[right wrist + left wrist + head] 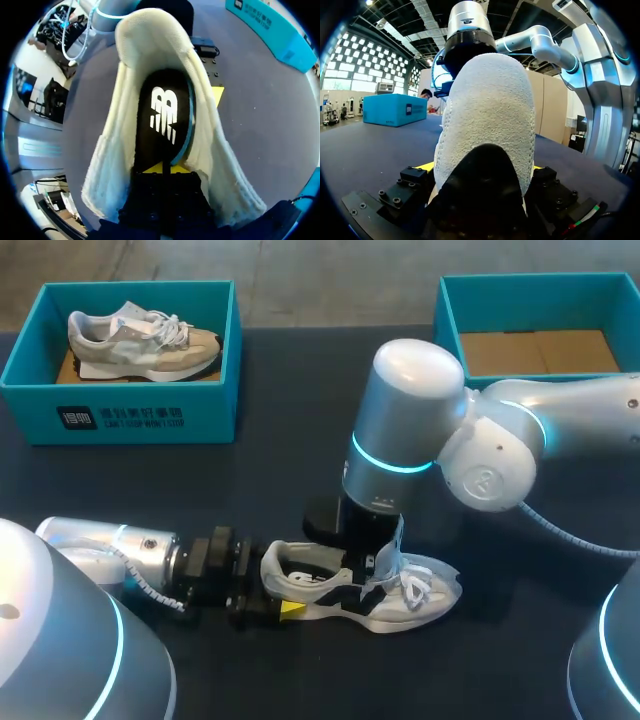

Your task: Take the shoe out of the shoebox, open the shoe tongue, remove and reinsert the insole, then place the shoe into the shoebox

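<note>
The white shoe (405,598) stood upright on the dark surface (300,480), near the front edge and well apart from both boxes. The left gripper (272,587) came in low along the surface and had its jaws spread wide around the heel, one yellow tip pressed to each side of it, so it was clamped on the shoe. From the left wrist, the knit heel rose straight up between those tips and hid most of what lay ahead. The right gripper (372,562) reached down from above into the shoe's opening. Seen from the right wrist, its jaws were drawn to a thin slit, pinching the near end of the black insole (162,115), which stood up inside the collar with its teal edge showing along one side. A teal shoebox (120,415) at the far left of the surface held a second, beige and grey shoe (140,340). Another teal shoebox (450,310) stood at the far right with its brown cardboard floor showing.
</note>
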